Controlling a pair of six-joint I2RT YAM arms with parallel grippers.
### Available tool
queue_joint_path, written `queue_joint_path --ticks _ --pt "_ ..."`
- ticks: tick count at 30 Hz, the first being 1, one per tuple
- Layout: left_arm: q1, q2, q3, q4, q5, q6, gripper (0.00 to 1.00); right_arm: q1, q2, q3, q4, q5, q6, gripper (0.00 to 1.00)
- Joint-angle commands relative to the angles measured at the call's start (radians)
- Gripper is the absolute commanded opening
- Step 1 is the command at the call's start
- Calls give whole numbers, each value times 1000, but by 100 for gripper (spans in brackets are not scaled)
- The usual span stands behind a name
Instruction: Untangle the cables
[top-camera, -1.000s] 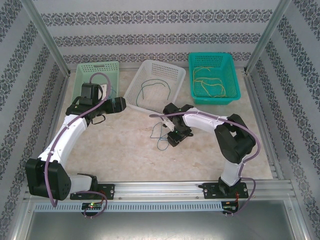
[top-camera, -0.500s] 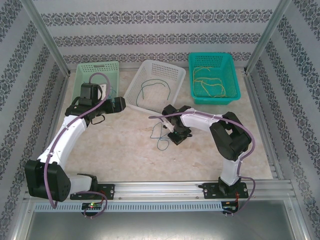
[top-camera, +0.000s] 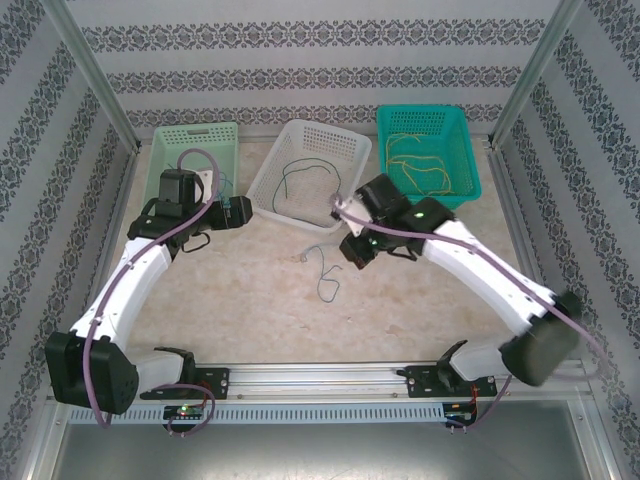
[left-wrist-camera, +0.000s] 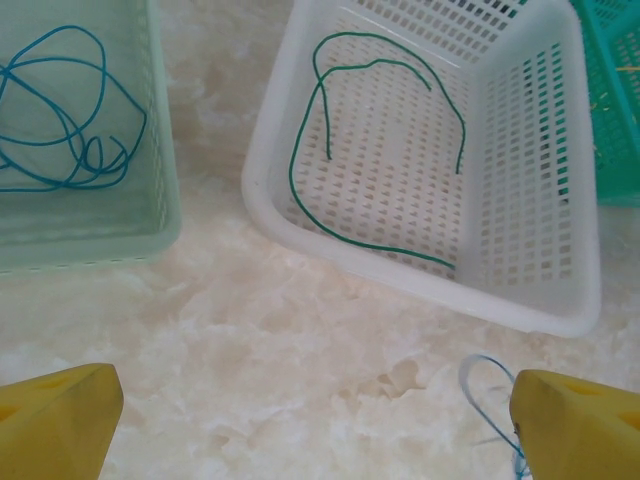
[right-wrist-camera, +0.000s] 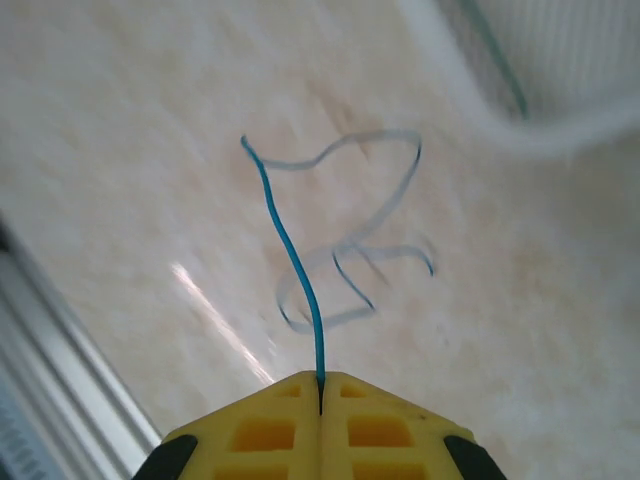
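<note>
A thin blue cable (right-wrist-camera: 292, 250) runs up from the closed yellow jaws of my right gripper (right-wrist-camera: 320, 388), and its far part curls in blurred loops over the table. From above, the right gripper (top-camera: 352, 250) hangs just right of the blue cable (top-camera: 325, 285) on the marble table. My left gripper (top-camera: 242, 210) is open by the white basket, its yellow fingertips (left-wrist-camera: 60, 420) far apart with bare table between them. A green cable (left-wrist-camera: 330, 150) lies in the white basket (left-wrist-camera: 270, 190). Blue cables (left-wrist-camera: 60, 130) lie in the pale green basket (left-wrist-camera: 165, 215). Yellow cables (top-camera: 420, 165) fill the teal basket (top-camera: 470, 190).
The three baskets stand in a row at the back of the table. The white basket (top-camera: 262, 185) is tilted toward the arms. Metal frame posts (top-camera: 95, 95) and patterned walls close in both sides. A rail (top-camera: 320, 378) runs along the near edge.
My right gripper has shut on the blue cable. Its arm has risen almost straight up with the cable's end. The left arm has barely moved.
</note>
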Motion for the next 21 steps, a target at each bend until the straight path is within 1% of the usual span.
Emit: queue_joint_path --ticks 1,4,7,10,14,17,21 --pt "-23 -40 -12 78 35 26 100 -22 -66 88 -5 -158 28 0" --pt "-49 -81 -29 129 58 44 100 -47 -90 159 56 -231 86 0" --pt "-68 -141 -63 182 46 54 100 -74 -99 217 143 -294 160 0" --pt "-68 -209 -101 240 47 53 100 -96 -85 301 204 -318 228 0" --pt "-77 -247 -126 291 136 57 100 -102 -37 394 274 -340 308 0" --pt "-100 -243 -138 304 188 62 100 -102 -4 430 325 -335 353 0" --pt "-106 -247 -193 392 289 20 100 -100 23 450 384 -323 403 0"
